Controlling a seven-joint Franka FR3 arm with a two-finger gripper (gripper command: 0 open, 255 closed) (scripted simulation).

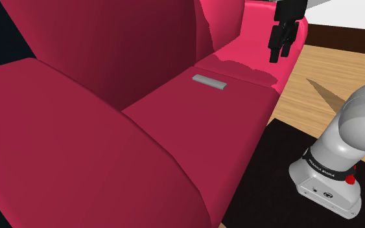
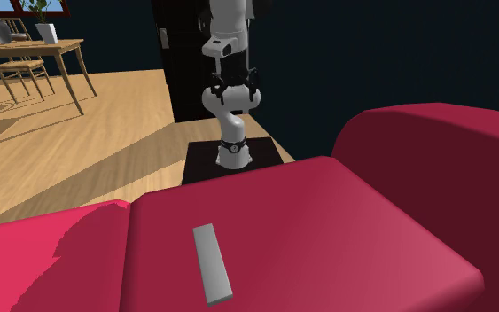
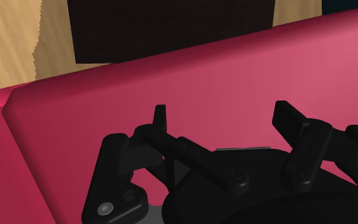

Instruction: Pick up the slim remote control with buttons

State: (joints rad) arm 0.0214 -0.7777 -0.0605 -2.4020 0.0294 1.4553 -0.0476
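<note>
A slim grey remote [image 1: 210, 81] lies flat on the red sofa's seat cushion [image 1: 194, 123], close to the back rest. In the second exterior view the remote [image 2: 212, 263] lies lengthwise at the near end of the cushion. My black gripper [image 1: 279, 55] hangs above the sofa's seat cushion, up and to the shoulder view's right of the remote, well clear of it. In the wrist view the fingers [image 3: 160, 118] stand apart with only red upholstery between them. The gripper [image 3: 225, 121] is open and holds nothing.
The sofa's tall back rest [image 1: 109, 39] rises on the shoulder view's left, and a rounded armrest [image 2: 433, 133] bounds the seat. My arm [image 2: 230, 89] stands on a black stand [image 2: 230, 164] on wooden floor. A wooden table with chairs [image 2: 35, 49] stands far off.
</note>
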